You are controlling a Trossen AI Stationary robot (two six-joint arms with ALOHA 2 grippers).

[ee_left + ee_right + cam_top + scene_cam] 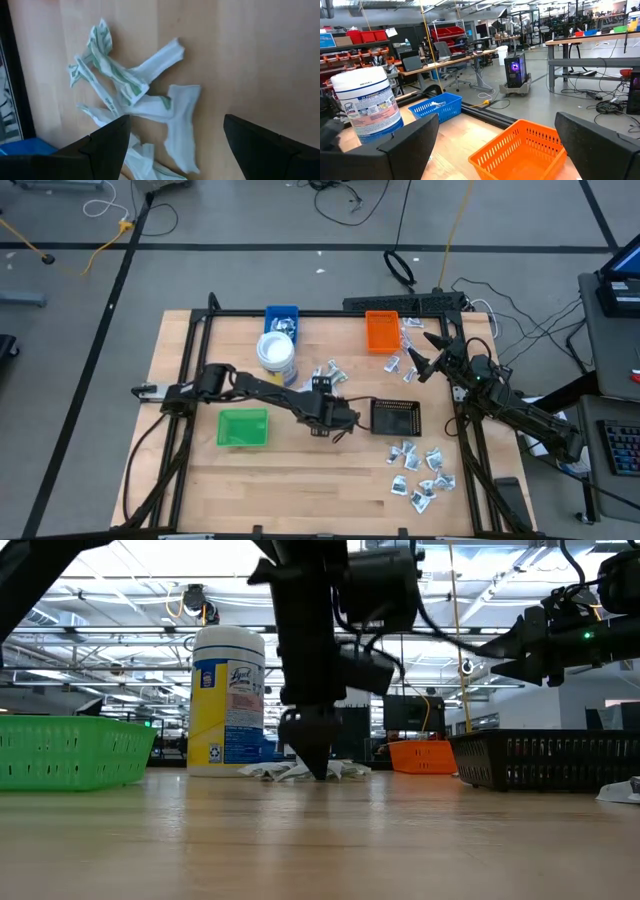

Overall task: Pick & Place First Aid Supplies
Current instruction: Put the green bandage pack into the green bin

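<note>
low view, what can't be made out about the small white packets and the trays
- Small white wrapped packets: low view, the left gripper stands before them, hiding the pile's middle.
- Black mesh tray: low view, the wall hides any contents.
- Green mesh tray: low view, cut off by the edge.
- Blue mesh tray: high view, contents too small to identify.

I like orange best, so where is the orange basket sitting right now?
In the high view the orange basket sits near the table's far edge, right of the blue basket, with the right gripper hovering just beside it.
</note>
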